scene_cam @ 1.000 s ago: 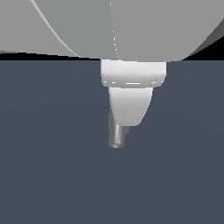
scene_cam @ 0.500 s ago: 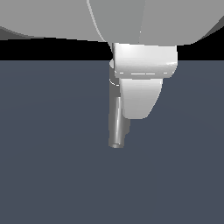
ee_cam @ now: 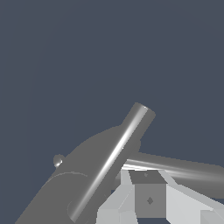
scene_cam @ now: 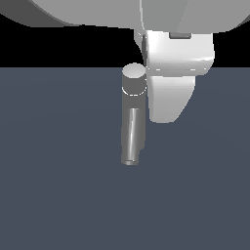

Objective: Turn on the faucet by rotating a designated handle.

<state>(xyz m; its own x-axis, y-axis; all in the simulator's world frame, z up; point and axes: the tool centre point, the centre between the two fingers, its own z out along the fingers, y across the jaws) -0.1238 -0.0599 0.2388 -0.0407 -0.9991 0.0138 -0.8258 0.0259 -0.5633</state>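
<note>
Dark slate-blue worktop (scene_cam: 58, 195) everywhere; grey metallic faucet (scene_cam: 133, 97) stands upright, its tubular spout (scene_cam: 131, 136) pointing toward the camera, white gripper (scene_cam: 168, 105) just beside it, jaws unclear.

The faucet (scene_cam: 133, 112) was a grey metal fixture with an upright cylindrical body topped by a round, lighter cap (scene_cam: 134, 78). Its long tubular spout (scene_cam: 131, 137) ran down and forward from below the cap, ending in an open round tip. In the wrist view, the spout (ee_cam: 114, 155) crossed diagonally over the darker body, while the handle (ee_cam: 179, 168), a slim grey lever, stuck out sideways from the faucet beneath the spout.
</note>
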